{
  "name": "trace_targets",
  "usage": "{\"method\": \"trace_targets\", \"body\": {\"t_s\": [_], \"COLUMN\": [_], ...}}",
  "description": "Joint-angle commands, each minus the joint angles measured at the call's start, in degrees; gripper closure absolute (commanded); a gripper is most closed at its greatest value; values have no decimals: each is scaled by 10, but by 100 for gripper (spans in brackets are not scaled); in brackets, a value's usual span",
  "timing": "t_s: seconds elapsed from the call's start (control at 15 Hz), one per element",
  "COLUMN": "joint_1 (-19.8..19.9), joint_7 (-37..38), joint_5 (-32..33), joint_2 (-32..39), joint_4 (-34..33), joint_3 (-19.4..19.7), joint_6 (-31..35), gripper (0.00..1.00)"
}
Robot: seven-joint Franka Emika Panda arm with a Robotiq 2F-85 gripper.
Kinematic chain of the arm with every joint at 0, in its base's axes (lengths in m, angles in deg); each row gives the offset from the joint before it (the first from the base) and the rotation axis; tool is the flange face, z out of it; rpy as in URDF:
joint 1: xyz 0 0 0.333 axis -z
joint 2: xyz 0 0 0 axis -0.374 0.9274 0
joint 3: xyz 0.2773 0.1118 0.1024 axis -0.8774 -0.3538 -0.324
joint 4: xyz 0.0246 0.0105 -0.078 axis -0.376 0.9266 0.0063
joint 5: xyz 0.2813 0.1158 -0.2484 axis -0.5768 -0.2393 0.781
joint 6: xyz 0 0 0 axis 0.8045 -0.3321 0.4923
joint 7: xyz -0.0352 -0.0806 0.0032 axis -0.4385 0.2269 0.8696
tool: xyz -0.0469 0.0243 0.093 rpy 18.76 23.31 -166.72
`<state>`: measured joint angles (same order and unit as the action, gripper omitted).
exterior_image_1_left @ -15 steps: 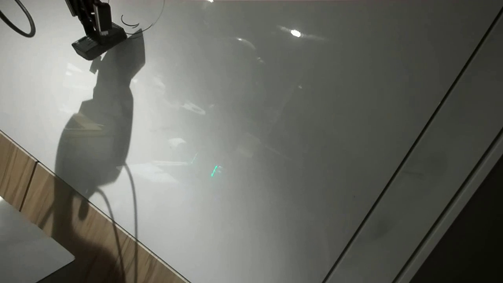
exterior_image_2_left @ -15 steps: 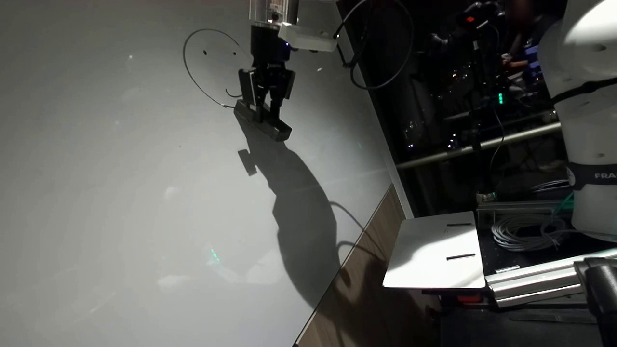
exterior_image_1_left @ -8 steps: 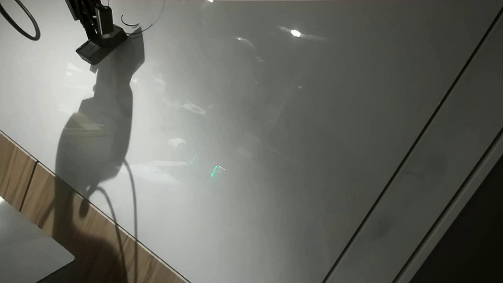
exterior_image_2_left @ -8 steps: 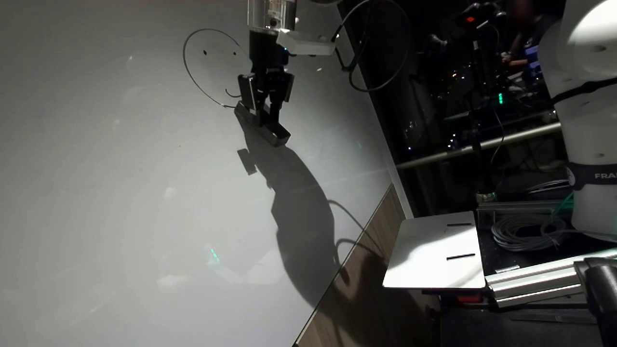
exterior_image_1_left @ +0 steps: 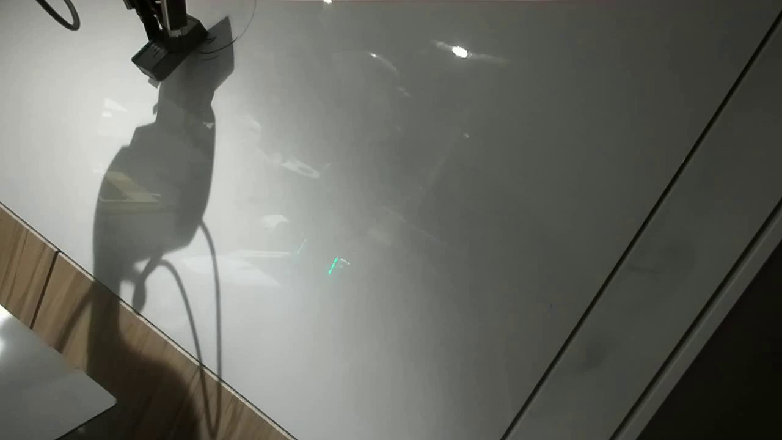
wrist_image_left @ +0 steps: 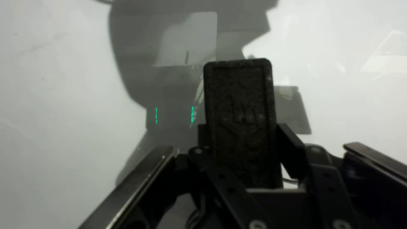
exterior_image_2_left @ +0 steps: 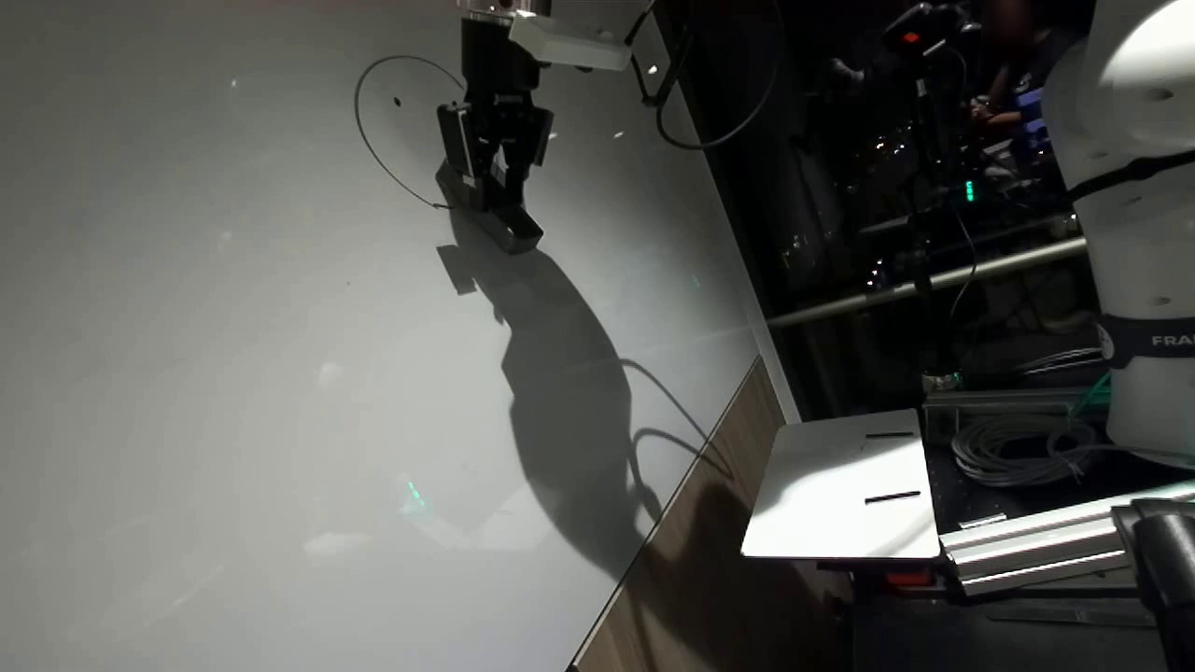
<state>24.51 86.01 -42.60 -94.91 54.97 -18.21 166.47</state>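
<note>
My gripper [exterior_image_2_left: 495, 191] is shut on a dark, oblong block [exterior_image_2_left: 515, 229]. In the wrist view, the block [wrist_image_left: 238, 95] stands upright between the two fingers of the gripper [wrist_image_left: 243, 136], with its worn, marked face toward the camera. The block [exterior_image_1_left: 162, 60] is also at the upper left in an exterior view. It is held tilted at or close to a glossy white surface [exterior_image_2_left: 280, 373]; I cannot tell whether it touches. A thin dark curved line [exterior_image_2_left: 356, 105] and a small black dot [exterior_image_2_left: 397, 102] are on the surface beside the gripper. Part of the line runs behind the block.
The arm's large shadow [exterior_image_2_left: 569, 401] falls across the white surface. A wooden strip [exterior_image_1_left: 67, 305] borders it. A white plate [exterior_image_2_left: 840, 504] stands beside the robot's base, near a coiled cable [exterior_image_2_left: 990, 457]. A black cable loop [exterior_image_2_left: 714, 147] hangs from the arm.
My gripper and the block have moved up in both exterior views, with the shadow following. The small arc and the second dot seen earlier no longer show where the gripper and block are.
</note>
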Motion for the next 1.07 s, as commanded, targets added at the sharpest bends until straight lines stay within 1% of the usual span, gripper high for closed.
{"method": "trace_targets", "body": {"t_s": [0.0,0.27,0.8,1.0], "joint_1": [9,7,3,-4], "joint_7": [13,16,21,28], "joint_5": [23,22,33,34], "joint_2": [26,30,51,59], "joint_4": [-55,-76,-110,-138], "joint_3": [4,2,-1,-5], "joint_6": [-16,-30,-34,-56], "gripper": [72,72,72,72]}}
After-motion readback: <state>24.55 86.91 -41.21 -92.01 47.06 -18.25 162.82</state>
